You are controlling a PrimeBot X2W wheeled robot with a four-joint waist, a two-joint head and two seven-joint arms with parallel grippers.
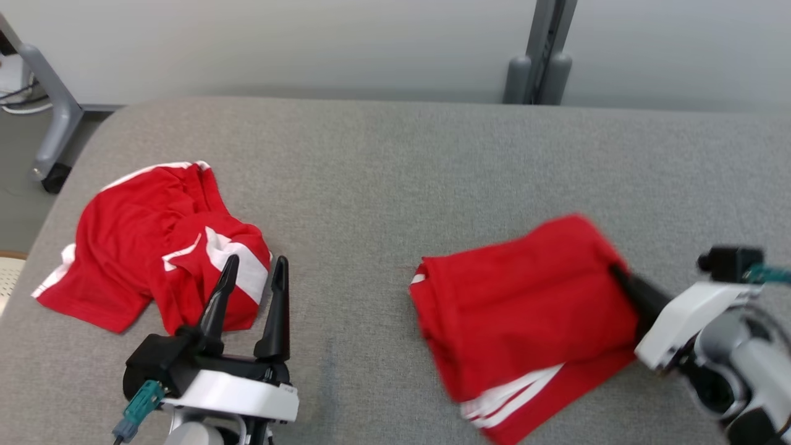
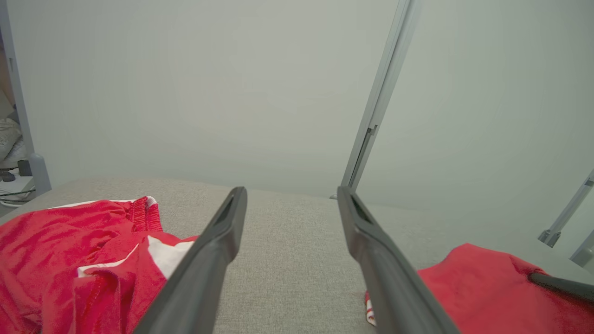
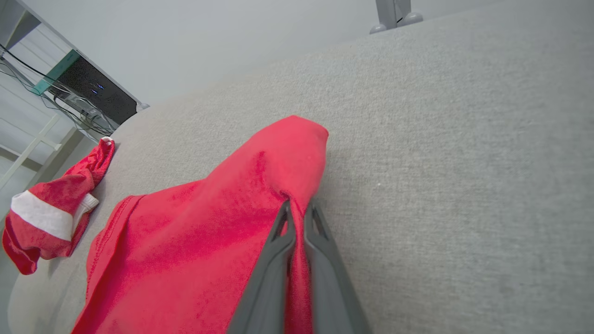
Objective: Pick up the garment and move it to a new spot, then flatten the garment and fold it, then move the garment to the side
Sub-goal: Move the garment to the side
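Fold looks basically done: the folded red garment (image 1: 525,303) sits on the right half of the grey tabletop (image 1: 371,185) with the right claw (image 1: 618,272) pinched shut on its right edge, so I'd guess only the move to the side is left. The left claw (image 1: 255,262) hangs wide open, empty, by a crumpled red garment (image 1: 148,247)

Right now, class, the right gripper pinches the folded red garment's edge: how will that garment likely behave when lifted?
Probably floppy: the folded garment bunches softly where the right gripper pinches it. Held at one edge, its layers may sag and unfold. Thin cloth, so likely light.
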